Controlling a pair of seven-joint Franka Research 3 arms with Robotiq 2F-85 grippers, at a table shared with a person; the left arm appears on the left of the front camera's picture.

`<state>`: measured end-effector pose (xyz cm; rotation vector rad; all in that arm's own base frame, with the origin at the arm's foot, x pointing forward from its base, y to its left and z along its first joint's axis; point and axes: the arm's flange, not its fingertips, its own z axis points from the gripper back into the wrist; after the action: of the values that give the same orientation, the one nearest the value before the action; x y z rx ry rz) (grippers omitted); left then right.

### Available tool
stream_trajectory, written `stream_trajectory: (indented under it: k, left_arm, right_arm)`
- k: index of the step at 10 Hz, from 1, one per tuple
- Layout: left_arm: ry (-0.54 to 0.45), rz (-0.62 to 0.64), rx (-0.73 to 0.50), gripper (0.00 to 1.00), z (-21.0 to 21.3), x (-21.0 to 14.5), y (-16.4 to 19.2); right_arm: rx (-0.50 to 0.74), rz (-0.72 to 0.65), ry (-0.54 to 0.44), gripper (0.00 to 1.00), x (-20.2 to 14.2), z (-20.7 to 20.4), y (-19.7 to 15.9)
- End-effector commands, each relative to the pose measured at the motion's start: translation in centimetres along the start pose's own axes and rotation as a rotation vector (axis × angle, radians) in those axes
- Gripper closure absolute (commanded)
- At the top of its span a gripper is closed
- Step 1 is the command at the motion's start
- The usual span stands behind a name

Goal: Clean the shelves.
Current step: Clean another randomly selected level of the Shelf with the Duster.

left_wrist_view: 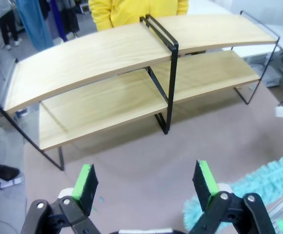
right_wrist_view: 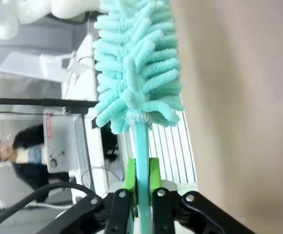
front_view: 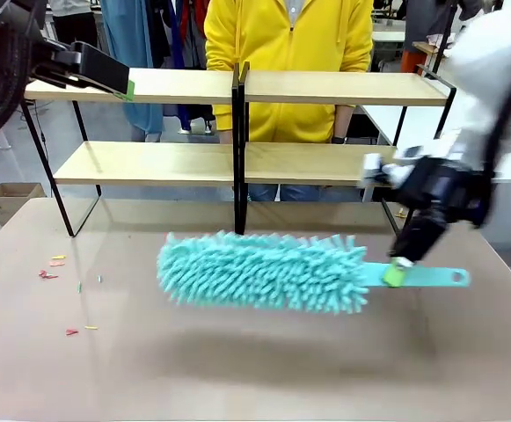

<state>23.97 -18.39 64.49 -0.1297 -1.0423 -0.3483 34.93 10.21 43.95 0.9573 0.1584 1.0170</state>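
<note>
Jaws of the right gripper [front_view: 399,271] are clamped on the flat teal handle of a fluffy teal duster [front_view: 264,271], green pads [right_wrist_view: 130,176] pressing it from both sides, while the left gripper [left_wrist_view: 146,181] has its jaws wide apart with nothing between them. Largest on the brown bench [front_view: 255,369] are the shelves [front_view: 237,123], two joined units of light wooden boards on thin black frames, standing at the far side in front of a person in a yellow top [front_view: 288,44]. Next in size, the duster is held level above the bench, in front of the shelves, its head pointing toward the robot's left. Smallest are some coloured scraps [front_view: 57,272] lying on the bench near its left edge.
</note>
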Motion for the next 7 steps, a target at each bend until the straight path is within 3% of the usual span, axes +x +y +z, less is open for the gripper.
stream_trajectory:
  k: [1, 2, 3, 7]
  left_arm:
    - [0.0, 0.003, 0.003, 0.0, 0.0, -0.3, 0.2]
    - [0.0, 0.003, 0.003, 0.0, 0.0, -0.3, 0.2]
    - [0.0, 0.003, 0.003, 0.0, 0.0, -0.3, 0.2]
    - [0.0, 0.003, 0.003, 0.0, 0.0, -0.3, 0.2]
  right_arm:
    - [-0.177, -0.049, -0.197, 0.88, -4.6, 1.5, 3.5]
    - [-0.237, -0.081, -0.26, 0.88, -4.1, 1.8, 2.8]
    - [-0.072, -0.01, -0.099, 0.88, -3.4, 1.6, 2.0]
    - [-0.107, -0.02, -0.132, 0.88, -4.4, 1.1, 2.4]
